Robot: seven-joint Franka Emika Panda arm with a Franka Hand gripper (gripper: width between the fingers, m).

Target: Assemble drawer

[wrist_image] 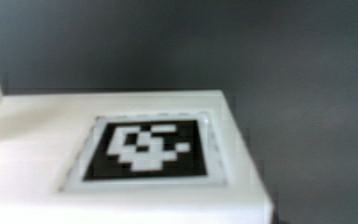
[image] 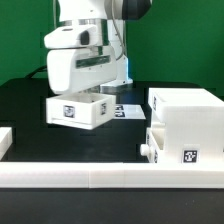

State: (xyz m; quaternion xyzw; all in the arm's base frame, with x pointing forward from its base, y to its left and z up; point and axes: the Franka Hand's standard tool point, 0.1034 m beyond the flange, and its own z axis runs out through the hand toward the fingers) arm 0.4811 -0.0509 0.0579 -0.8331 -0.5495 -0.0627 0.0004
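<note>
The tall white case (image: 186, 108) stands at the exterior view's right. One knobbed tray (image: 168, 150) sits low at its front, with its knob pointing to the exterior view's left. The second white tray (image: 78, 110), with a tag on its side, hangs slightly tilted directly under my gripper (image: 84, 90). The gripper reaches down into it and appears shut on its wall; the fingertips are hidden. In the wrist view a white tagged panel (wrist_image: 149, 150) of this tray fills the lower left of the frame, close and blurred.
A long low white rail (image: 100, 176) runs along the front of the black table. The marker board (image: 126, 110) lies flat between the held tray and the case. A small white piece (image: 4, 138) shows at the left edge.
</note>
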